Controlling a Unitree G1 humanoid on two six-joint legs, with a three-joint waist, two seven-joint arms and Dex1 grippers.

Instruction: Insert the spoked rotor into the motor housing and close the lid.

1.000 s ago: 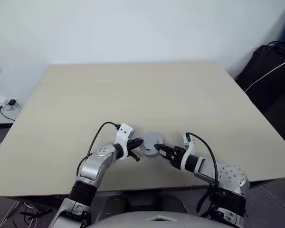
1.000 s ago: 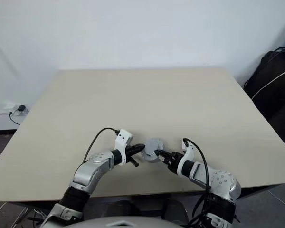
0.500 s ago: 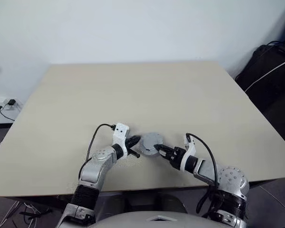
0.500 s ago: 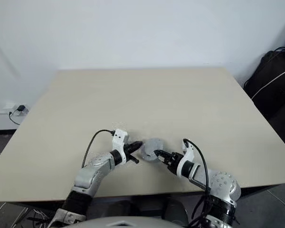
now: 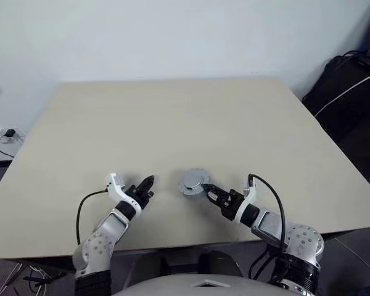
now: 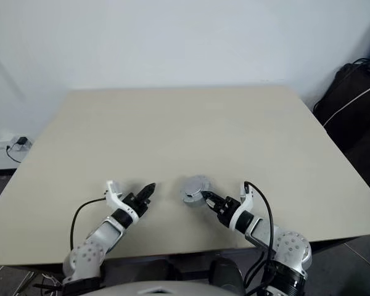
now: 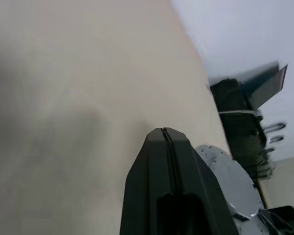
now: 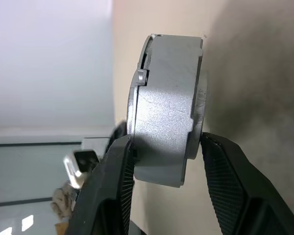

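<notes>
A thick silver-grey round puck (image 5: 193, 182) sits low over the tan table (image 5: 172, 117), near its front edge. This is the motor housing, and its upper face is the pale lid (image 6: 195, 185). My right gripper (image 5: 205, 190) is shut on the puck's near edge. In the right wrist view one finger (image 8: 112, 186) presses each flat face of the housing (image 8: 166, 112). The spoked rotor is hidden. My left gripper (image 5: 149, 182) is shut on nothing. It hangs a hand's width left of the puck, with the puck (image 7: 228, 181) beyond its tip (image 7: 162, 131).
A black bag (image 5: 348, 92) with a white cable stands past the table's right edge. A wall plug with a cable (image 5: 6, 135) sits in a socket low on the wall at the left. The table's front edge runs just under both wrists.
My left gripper has pulled away from the puck to the left and rolled over, still shut. The right gripper keeps its hold on the puck in about the same place.
</notes>
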